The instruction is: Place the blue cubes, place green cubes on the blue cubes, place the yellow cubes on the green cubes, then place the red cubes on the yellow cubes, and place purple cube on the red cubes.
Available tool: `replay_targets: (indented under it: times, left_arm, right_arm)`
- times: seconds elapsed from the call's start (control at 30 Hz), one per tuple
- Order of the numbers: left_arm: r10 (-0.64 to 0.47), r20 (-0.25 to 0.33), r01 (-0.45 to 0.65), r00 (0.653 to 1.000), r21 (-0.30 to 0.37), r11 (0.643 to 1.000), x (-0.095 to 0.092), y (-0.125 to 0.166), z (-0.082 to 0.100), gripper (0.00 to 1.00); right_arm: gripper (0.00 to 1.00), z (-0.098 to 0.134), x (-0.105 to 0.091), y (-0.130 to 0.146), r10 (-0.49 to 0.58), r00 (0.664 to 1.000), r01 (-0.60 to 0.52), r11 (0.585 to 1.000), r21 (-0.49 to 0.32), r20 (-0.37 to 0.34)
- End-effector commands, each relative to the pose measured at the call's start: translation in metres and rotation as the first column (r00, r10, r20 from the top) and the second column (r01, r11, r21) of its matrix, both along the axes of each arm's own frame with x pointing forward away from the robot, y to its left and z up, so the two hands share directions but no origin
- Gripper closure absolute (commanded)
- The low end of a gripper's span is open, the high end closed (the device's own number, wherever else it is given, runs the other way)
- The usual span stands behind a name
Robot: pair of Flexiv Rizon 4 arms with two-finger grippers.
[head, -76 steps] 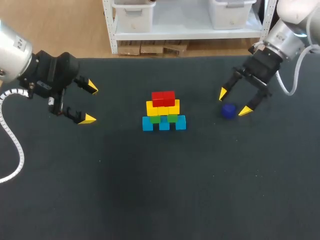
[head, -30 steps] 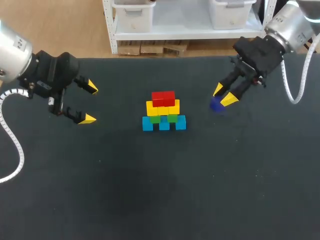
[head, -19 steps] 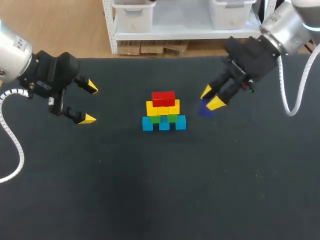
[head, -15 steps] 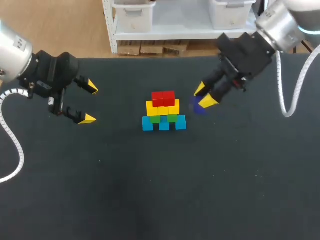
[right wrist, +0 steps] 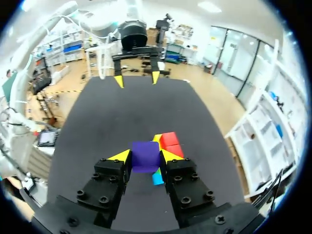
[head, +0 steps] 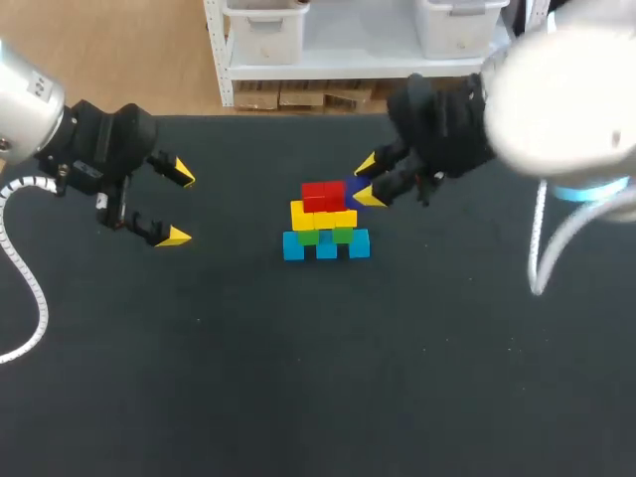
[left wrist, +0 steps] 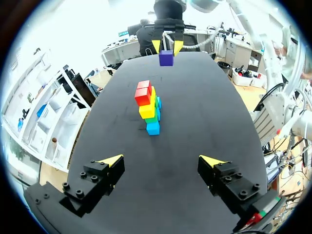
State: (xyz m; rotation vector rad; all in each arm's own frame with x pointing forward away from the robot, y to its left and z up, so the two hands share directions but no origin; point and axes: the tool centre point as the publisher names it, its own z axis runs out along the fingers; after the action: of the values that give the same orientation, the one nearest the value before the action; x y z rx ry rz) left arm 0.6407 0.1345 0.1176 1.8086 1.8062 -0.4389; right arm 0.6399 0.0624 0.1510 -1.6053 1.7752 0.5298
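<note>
Just right of red cubes (head: pixel 324 195), right pincer (head: pixel 366 180) grips purple cube (right wrist: pixel 145 156); left pincer (head: pixel 181 206) open, well apart leftward

Black table (head: pixel 298 378), a row of three blue cubes (head: pixel 326 245) directly on it near the middle

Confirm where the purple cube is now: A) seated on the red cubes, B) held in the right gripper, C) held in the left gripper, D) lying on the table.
B: in the right wrist view the right gripper is shut on the purple cube from both sides.
</note>
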Motion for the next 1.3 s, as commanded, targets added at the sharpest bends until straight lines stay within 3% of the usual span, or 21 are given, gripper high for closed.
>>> replay_targets:
  times: [0.03,0.33,0.73,1.3]
  left_arm:
    - [-0.003,0.005,0.003,1.0,-0.006,1.0,-0.001,0.002,-0.001,0.0]
    - [-0.003,0.005,0.003,1.0,-0.006,1.0,-0.001,0.002,-0.001,0.0]
    - [-0.003,0.005,0.003,1.0,-0.006,1.0,-0.001,0.002,-0.001,0.0]
    - [-0.003,0.005,0.003,1.0,-0.006,1.0,-0.001,0.002,-0.001,0.0]
  right_arm:
    - [1.0,-0.007,0.005,0.007,-0.232,0.943,0.232,0.972,0.029,0.237]
    - [1.0,-0.002,0.021,0.011,-0.142,0.966,0.136,0.99,0.044,0.214]
    - [1.0,0.009,0.025,0.01,0.002,0.993,-0.009,0.998,0.063,0.12]
    - [1.0,0.009,0.025,0.016,0.179,0.984,-0.178,0.98,0.089,-0.009]
